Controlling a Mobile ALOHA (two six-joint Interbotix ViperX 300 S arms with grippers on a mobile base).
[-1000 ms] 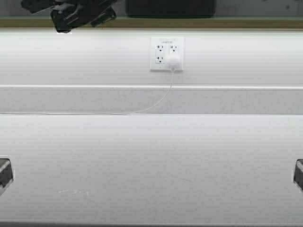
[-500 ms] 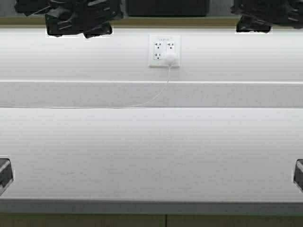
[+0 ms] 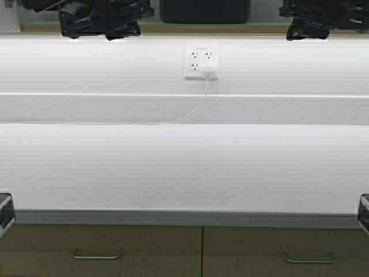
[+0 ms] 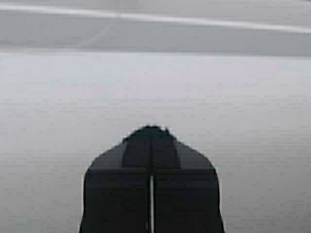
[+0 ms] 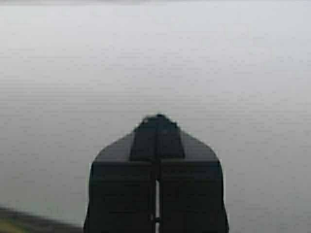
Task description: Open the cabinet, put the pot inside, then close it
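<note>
The cabinet and the pot are out of view. My left gripper (image 4: 151,128) is shut and empty and hangs over the white counter (image 4: 218,97). My right gripper (image 5: 158,116) is also shut and empty, over the same counter (image 5: 243,73). In the high view, dark parts of my left arm (image 3: 98,16) and right arm (image 3: 314,17) show at the top edge, above the counter (image 3: 184,167).
A white wall outlet (image 3: 201,62) holds a plug whose thin cable (image 3: 173,120) runs left along the backsplash. Below the counter's grey front edge (image 3: 184,218) are two tan drawer fronts with horizontal handles (image 3: 97,254) (image 3: 308,258). A dark rectangle (image 3: 204,10) sits at the top centre.
The robot has driven back: the scene has shifted up in the high view, so the counter's front edge and the drawer fronts now show. The right arm's dark shape has come into view.
</note>
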